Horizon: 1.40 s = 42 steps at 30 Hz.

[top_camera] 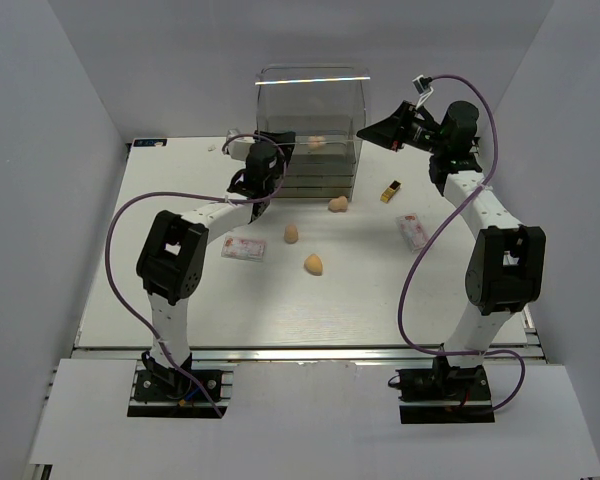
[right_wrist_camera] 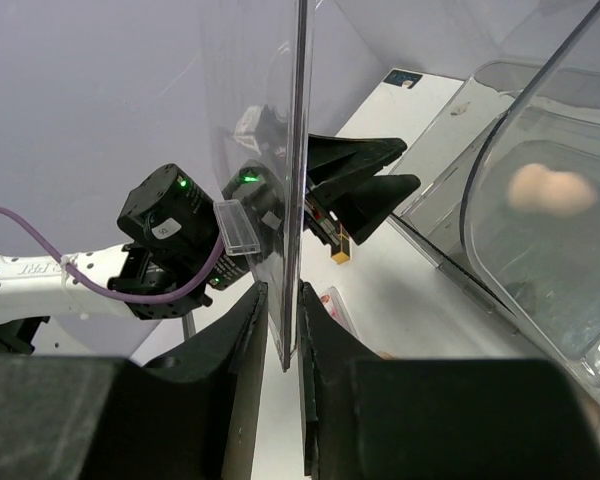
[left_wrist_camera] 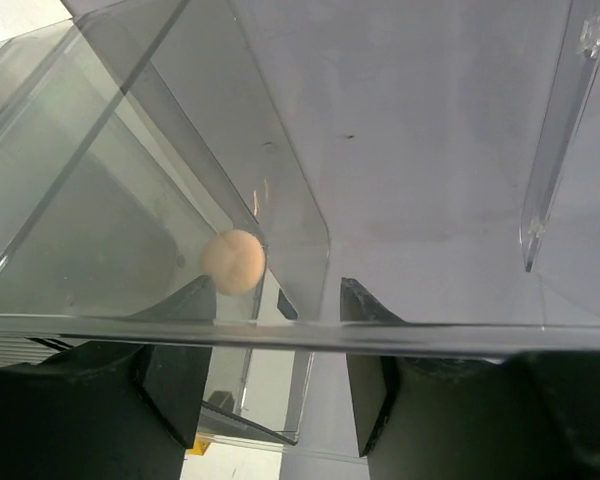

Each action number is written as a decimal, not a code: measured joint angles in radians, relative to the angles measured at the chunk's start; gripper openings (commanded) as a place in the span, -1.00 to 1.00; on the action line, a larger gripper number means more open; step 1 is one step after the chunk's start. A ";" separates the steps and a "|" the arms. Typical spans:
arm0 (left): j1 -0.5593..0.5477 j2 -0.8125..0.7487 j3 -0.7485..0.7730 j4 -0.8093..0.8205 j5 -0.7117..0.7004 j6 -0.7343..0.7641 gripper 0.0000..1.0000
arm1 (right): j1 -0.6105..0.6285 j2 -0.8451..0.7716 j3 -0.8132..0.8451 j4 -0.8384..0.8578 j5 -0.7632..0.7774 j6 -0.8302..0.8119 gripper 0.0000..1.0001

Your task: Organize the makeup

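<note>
The clear plastic drawer box (top_camera: 310,120) stands at the back centre. One peach sponge (top_camera: 317,143) lies inside it and also shows in the left wrist view (left_wrist_camera: 233,261) and the right wrist view (right_wrist_camera: 550,190). Three more sponges (top_camera: 338,204) (top_camera: 292,233) (top_camera: 313,264) lie on the table in front. One black-and-gold lipstick (top_camera: 390,191) and two pink-white packets (top_camera: 244,248) (top_camera: 412,231) lie on the table. My left gripper (top_camera: 278,148) (left_wrist_camera: 277,290) is open at the box's left front, behind a clear edge. My right gripper (top_camera: 372,130) (right_wrist_camera: 283,290) is shut on a flat clear panel (right_wrist_camera: 298,150) of the box.
White walls enclose the table (top_camera: 199,313) on three sides. The left arm's purple cable (top_camera: 120,230) loops over the left of the table. A clear handle (right_wrist_camera: 238,228) sticks out from the held panel. A second lipstick does not show.
</note>
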 measured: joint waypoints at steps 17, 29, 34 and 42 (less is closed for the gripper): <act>-0.031 -0.293 -0.428 0.072 0.158 0.043 -0.21 | 0.000 0.000 -0.001 0.012 0.001 0.002 -0.57; -0.043 -0.360 -0.390 -0.367 0.232 0.297 0.24 | 0.000 0.000 -0.002 0.012 0.001 0.002 -0.57; -0.090 -0.222 -0.286 -0.563 0.246 0.405 0.24 | 0.000 0.000 -0.016 0.016 0.001 0.001 -0.57; -0.122 -0.152 -0.227 -0.688 0.232 0.484 0.23 | 0.000 0.000 -0.017 0.016 0.001 0.001 -0.57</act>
